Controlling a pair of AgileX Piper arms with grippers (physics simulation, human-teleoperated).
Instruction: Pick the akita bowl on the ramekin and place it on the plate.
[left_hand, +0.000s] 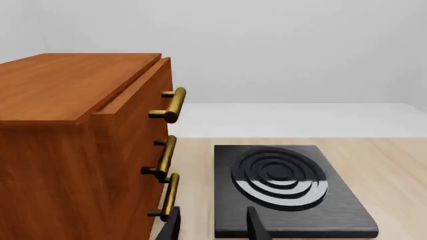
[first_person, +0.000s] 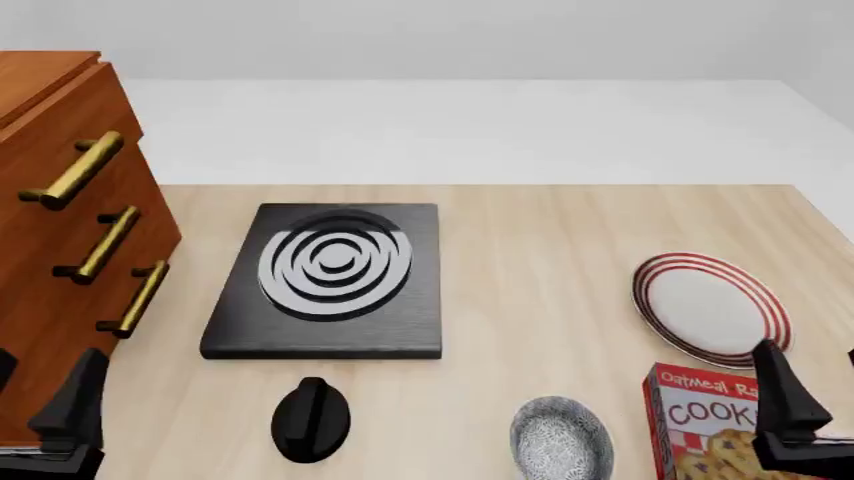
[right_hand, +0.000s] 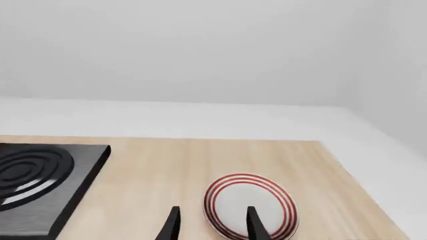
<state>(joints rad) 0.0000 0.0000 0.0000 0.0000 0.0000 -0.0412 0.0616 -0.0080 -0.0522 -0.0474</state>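
Note:
The akita bowl (first_person: 562, 438), speckled grey inside with a dark patterned rim, sits near the table's front edge, right of centre. The ramekin does not show in any view. The plate (first_person: 709, 308) (right_hand: 250, 205), white with red rings, lies at the right side of the table, beyond the bowl. My right gripper (first_person: 817, 392) (right_hand: 212, 227) hovers open near the front right corner, to the right of the bowl, its fingers framing the plate's near edge in the right wrist view. My left gripper (first_person: 40, 402) (left_hand: 213, 230) is open at the front left, beside the cabinet, holding nothing.
A wooden drawer cabinet (first_person: 60, 250) (left_hand: 73, 150) with brass handles fills the left side. A black stove slab with a ringed burner (first_person: 334, 275) (left_hand: 283, 187) lies centre-left. A black knob-like object (first_person: 310, 418) sits in front of it. A red cookie box (first_person: 714, 425) stands between bowl and right gripper.

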